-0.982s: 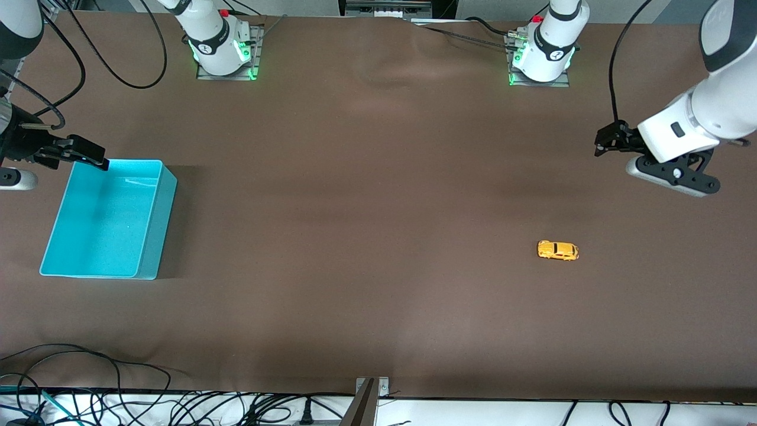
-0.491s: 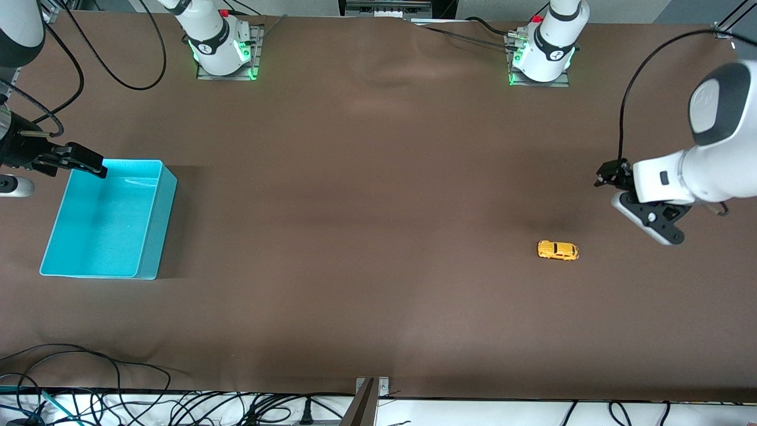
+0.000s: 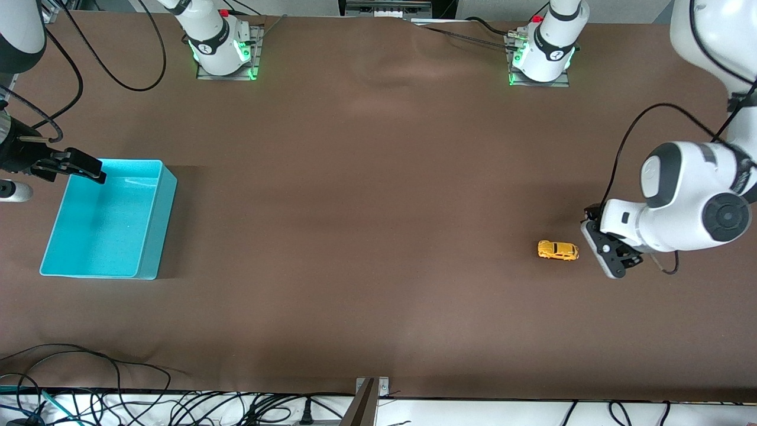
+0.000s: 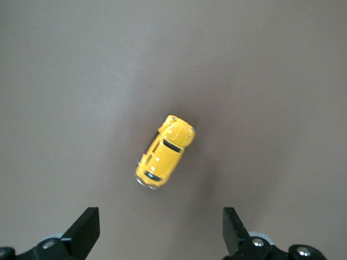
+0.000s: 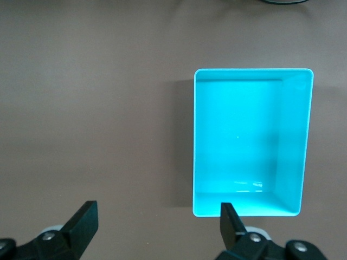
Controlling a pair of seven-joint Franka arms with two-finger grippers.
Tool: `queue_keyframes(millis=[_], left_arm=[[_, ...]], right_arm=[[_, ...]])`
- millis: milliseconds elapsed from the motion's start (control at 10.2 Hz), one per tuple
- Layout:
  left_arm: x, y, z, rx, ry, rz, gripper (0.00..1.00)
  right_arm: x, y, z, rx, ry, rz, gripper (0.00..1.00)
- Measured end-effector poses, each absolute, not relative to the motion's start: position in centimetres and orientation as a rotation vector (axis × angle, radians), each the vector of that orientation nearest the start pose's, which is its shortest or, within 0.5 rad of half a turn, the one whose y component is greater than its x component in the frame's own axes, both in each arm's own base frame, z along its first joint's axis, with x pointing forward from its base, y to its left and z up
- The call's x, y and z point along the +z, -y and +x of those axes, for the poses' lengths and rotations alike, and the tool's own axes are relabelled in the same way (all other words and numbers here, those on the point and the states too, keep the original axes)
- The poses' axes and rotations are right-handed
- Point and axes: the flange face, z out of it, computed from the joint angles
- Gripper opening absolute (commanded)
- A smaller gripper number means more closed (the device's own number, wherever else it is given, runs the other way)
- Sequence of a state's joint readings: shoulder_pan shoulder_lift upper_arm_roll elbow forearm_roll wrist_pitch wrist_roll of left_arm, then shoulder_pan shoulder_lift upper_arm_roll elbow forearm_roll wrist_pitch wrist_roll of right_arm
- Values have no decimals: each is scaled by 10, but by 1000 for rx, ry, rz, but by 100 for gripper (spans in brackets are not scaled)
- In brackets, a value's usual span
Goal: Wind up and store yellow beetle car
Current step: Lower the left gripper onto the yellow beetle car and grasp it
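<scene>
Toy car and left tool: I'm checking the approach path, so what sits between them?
Nothing: only bare brown tabletop separates the toy car from the open left tool, as the left wrist view shows.

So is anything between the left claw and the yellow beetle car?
Nothing visible. The left claw is open beside the yellow beetle car, toward the left arm's end of the table, with only bare brown table between them.

High front camera facing both arm bases, each wrist camera looking straight down at the brown table [image 3: 378, 236]
</scene>
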State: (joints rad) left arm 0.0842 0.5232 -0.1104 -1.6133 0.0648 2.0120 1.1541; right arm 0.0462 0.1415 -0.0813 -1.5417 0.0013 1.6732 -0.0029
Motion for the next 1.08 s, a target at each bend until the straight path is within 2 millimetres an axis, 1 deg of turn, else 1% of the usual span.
queue_keyframes(millis=[196,393,491,688,786,884,982,1080], left_arm=[[268,7,672,55,-2033,-2424,100],[228,10,656,8,-2120,-2332,100],[215,12,648,-3,-2135,-2315,100],[199,13,638,9,-2158,-2308,100],[194,13,634,23,-2168,-2310,95],[189,13,630,35,-2175,-2313,76],[186,14,628,42,-2179,-2315,60],[186,15,628,41,-2182,-2314,38]], right_arm=[[561,18,606,21,-50,-3152,100],[555,18,608,33,-49,-3152,100],[554,18,609,35,-49,-3152,100],[554,18,609,35,-49,-3152,100],[554,18,609,35,-49,-3152,100],[554,18,609,35,-51,-3152,100],[554,20,609,35,-56,-3152,100],[554,22,609,35,-61,-3153,100]])
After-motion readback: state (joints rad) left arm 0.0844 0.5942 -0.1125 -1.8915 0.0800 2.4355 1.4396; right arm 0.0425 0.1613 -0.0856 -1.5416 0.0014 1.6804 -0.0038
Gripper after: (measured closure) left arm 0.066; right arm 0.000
